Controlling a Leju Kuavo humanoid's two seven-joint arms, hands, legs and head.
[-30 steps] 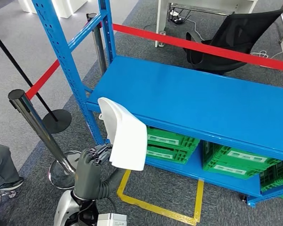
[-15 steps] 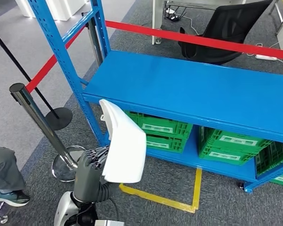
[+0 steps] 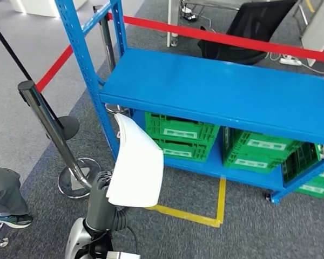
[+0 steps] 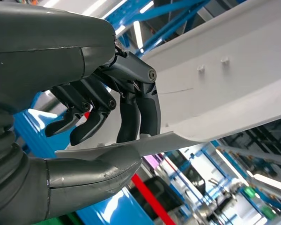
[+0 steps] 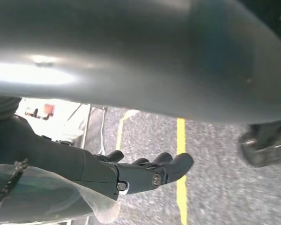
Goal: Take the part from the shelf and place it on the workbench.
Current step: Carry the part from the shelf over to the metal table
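The part (image 3: 136, 162) is a curved white plastic panel, held up in front of the blue shelf (image 3: 217, 86) at its left end. My left hand (image 3: 99, 202) grips its lower edge. In the left wrist view the thumb lies under the part (image 4: 224, 89) and the dark fingers (image 4: 139, 112) press on its other face. My right hand (image 5: 139, 176) hangs over the grey carpet with its fingers stretched out straight and nothing in them.
Green crates (image 3: 181, 135) sit on the shelf's lower level. A chrome barrier post (image 3: 50, 127) with a red belt stands at the left. Yellow floor tape (image 3: 201, 216) marks the carpet before the shelf. A person's leg and shoe (image 3: 5, 199) are at the far left. A black chair (image 3: 250, 27) is behind.
The whole view has shifted: the shelf now looks farther off and higher in the picture, so the camera moved back. The part stays in my left hand, a little lower.
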